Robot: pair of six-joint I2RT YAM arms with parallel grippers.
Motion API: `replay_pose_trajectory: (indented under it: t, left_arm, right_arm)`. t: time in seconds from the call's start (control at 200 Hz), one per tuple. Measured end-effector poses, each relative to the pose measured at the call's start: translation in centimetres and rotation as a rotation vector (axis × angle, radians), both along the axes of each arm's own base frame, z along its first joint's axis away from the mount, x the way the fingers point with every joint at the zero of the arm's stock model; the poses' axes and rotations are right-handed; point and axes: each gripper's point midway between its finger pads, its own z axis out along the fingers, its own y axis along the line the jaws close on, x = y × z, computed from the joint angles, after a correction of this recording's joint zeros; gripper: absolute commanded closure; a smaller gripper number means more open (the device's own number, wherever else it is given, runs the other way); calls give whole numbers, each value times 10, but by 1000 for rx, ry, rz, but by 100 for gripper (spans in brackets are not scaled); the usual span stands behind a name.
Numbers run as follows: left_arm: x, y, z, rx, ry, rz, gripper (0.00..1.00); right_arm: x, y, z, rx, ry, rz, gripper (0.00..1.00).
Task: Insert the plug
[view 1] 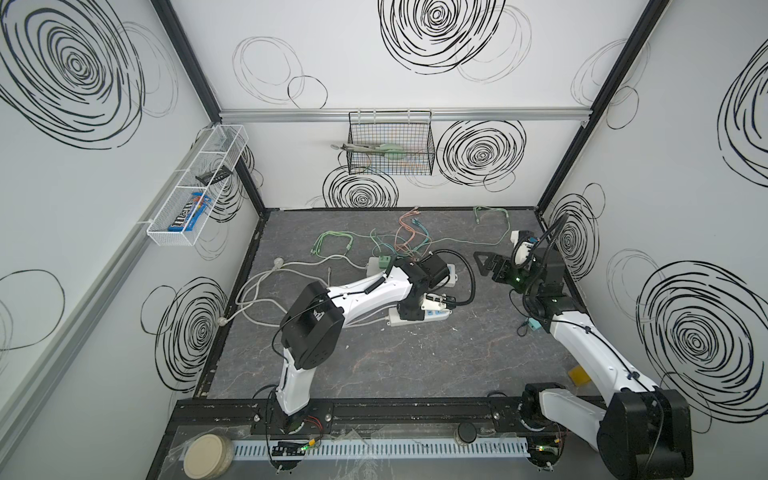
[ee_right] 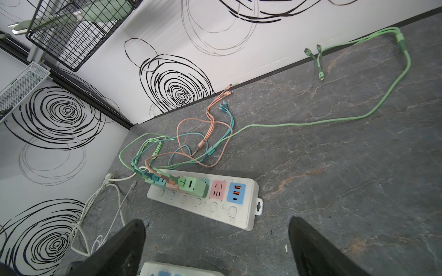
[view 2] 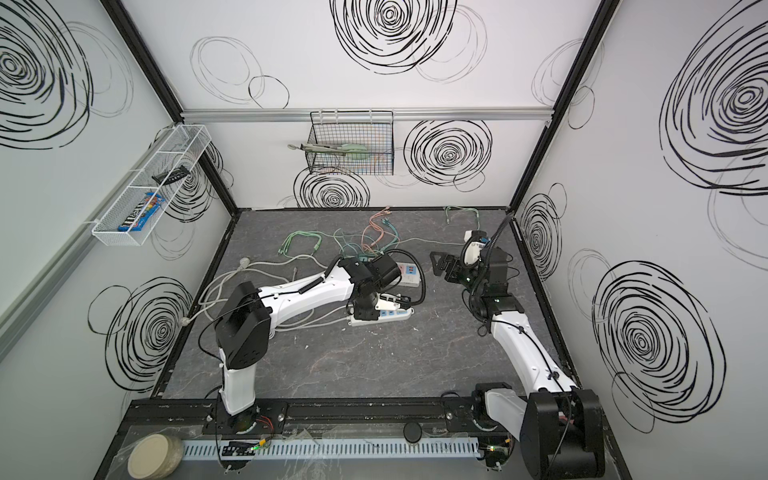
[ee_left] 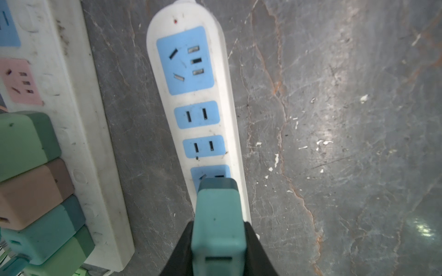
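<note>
Plug (ee_left: 217,205), teal block charger with darker front end and a USB slot in its rear face, pinched at both flanks by left gripper (ee_left: 219,224), jaws pressed against the body; located over the end socket (ee_left: 210,172) of narrow white power strip (ee_left: 221,78), near the middle of the table (view 1: 415,365), mostly hidden under the left wrist in both top views; front end laid across the blue socket face, two slots showing past its edge; prongs out of sight, depth of entry not determinable; judged as picked up, carried and roughly lined up, with final push and release left to do, seating unconfirmed; three other blue sockets on same strip vacant; right gripper (ee_right: 216,221) spread wide, holding nothing, held off to the right of both strips; second strip (ee_right: 251,198), broader, just beside the first, already carrying a row of green, pink and teal chargers (ee_right: 191,186) with cables (ee_right: 203,144) trailing toward the back wall; one pink socket and one blue USB panel on it unoccupied; writing: candy pack (view 1: 188,216) in white wire basket (view 1: 166,240) on left wall, legible as "m&m's"; white emblem on left arm's black elbow housing, unreadable; print on right wrist unit too small to read; no brand or rating text visible on either strip; red indicator dot (ee_left: 175,21) at far end of narrow strip
</note>
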Motion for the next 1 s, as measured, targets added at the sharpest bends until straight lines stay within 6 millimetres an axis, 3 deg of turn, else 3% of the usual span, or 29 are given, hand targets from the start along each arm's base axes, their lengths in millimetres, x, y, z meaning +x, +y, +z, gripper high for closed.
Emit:
replay_pose_trajectory:
  t: [1.001]
  left_arm:
    - [-2,-2,-5,-13,44,4,100]
  right_arm:
    - [-1,0,-1,-1,6,-1,3]
